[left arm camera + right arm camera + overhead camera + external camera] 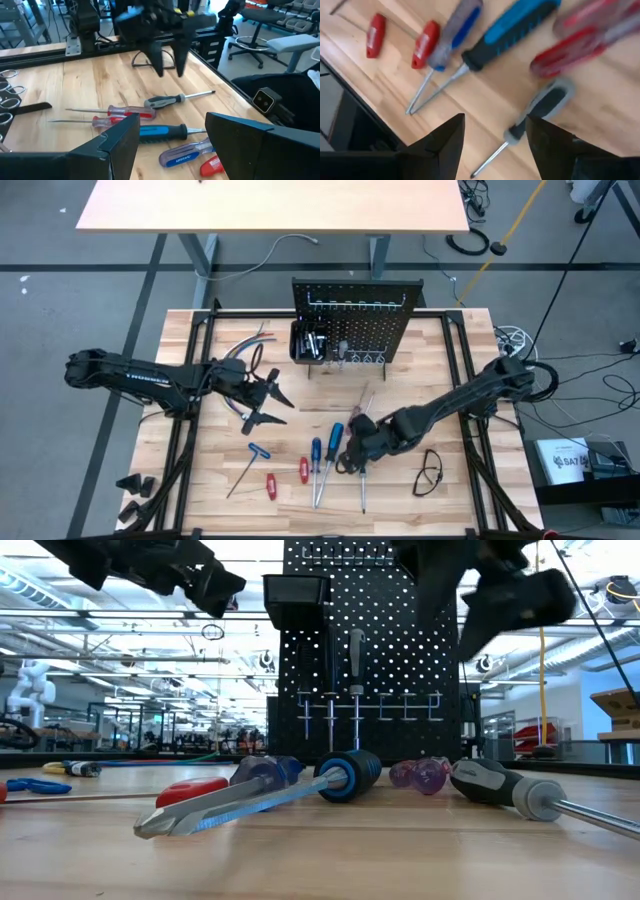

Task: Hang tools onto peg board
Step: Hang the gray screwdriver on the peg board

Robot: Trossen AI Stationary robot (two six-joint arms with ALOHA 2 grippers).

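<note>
The pale wooden tabletop carries the black upright perforated peg board at its far middle edge, with a small black bin on the board's front and a row of metal hooks along its lower part.

The dark left arm reaches in from the left side, and the left gripper hovers above the table left of centre with its jaws spread wide and nothing between them. The dark right arm stretches in from the right, and the right gripper hangs just over the tools, jaws parted and empty.

The tools lie flat in a loose cluster on the near middle of the table: a black-and-blue-handled screwdriver, a clear blue-handled screwdriver, a grey-and-black-handled screwdriver, two red-handled screwdrivers and two short red-handled drivers. Black-framed safety glasses rest just right of them.
</note>
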